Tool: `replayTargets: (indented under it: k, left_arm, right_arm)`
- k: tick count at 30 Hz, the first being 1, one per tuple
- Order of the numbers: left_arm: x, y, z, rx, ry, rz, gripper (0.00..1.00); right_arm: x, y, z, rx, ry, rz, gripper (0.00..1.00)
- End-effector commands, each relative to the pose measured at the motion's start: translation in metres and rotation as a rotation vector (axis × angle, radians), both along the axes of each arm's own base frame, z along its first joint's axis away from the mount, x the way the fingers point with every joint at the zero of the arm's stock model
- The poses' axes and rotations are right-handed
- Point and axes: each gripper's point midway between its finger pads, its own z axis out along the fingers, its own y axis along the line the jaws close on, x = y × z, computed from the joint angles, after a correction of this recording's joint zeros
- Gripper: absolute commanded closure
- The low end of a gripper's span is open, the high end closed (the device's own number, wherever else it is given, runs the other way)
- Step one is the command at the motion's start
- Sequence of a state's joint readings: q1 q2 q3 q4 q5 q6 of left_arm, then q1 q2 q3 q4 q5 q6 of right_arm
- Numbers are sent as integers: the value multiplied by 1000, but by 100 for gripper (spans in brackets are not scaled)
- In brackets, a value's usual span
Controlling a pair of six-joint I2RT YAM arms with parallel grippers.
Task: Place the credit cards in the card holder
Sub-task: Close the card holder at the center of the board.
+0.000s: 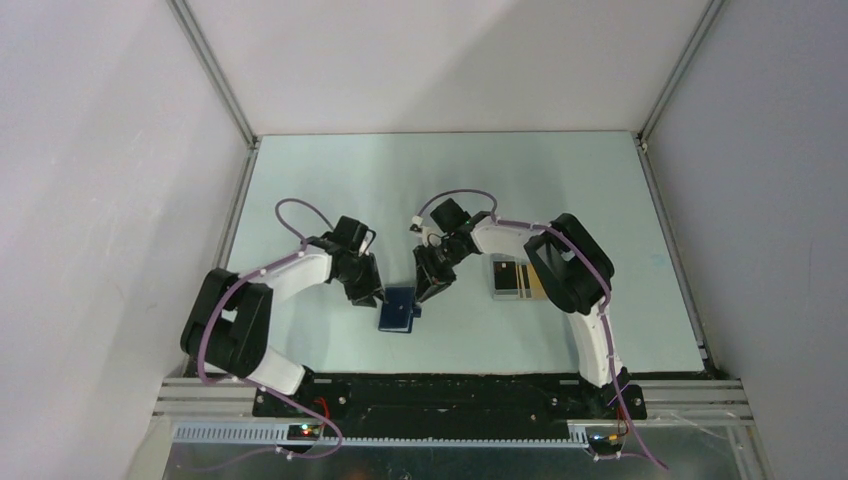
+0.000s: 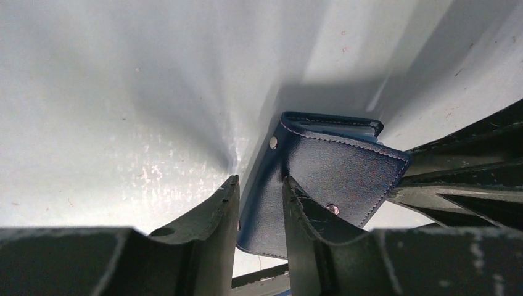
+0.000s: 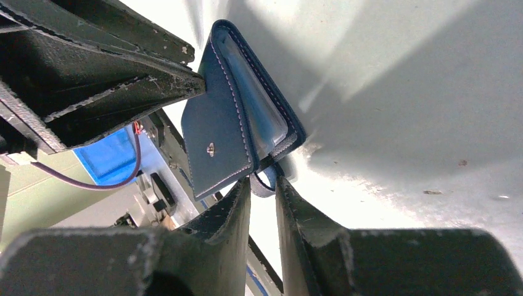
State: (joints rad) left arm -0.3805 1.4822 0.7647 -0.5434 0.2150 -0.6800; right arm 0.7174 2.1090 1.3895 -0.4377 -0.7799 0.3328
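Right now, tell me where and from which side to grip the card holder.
I would take the card holder by its folded spine, from the left: that edge faces the left tool, so the left tool can straddle it.

left hand, right hand low, tips facing, only the right jaws pinching

From above, the credit cards are too small to count, and the right arm covers their right edge. The card holder has both side edges under the left tool and right tool. In the right wrist view its near corner shows clear of the fingers.
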Motion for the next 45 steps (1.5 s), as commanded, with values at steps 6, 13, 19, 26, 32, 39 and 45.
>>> replayTargets:
  k: [6, 13, 19, 26, 32, 39, 45]
  left_arm:
    - [7, -7, 0, 11, -4, -56, 63]
    - [4, -3, -11, 39, 32, -41, 64]
    - [1, -1, -20, 58, 64, -30, 68]
    - [-2, 2, -27, 75, 90, -8, 73]
    - [-2, 3, -28, 82, 96, 7, 75]
    - [-2, 2, -28, 82, 97, 7, 77]
    - [-2, 2, -27, 78, 95, 3, 77]
  right_arm:
    - [-5, 10, 4, 60, 41, 11, 73]
    - [-14, 11, -8, 46, 78, 31, 73]
    - [-25, 15, -3, 77, 113, 66, 73]
    - [-26, 12, 9, 126, 120, 79, 74]
    - [-33, 5, 22, 181, 140, 123, 74]
    - [-28, -12, 47, 267, 168, 121, 74]
    - [-29, -21, 50, 268, 168, 131, 74]
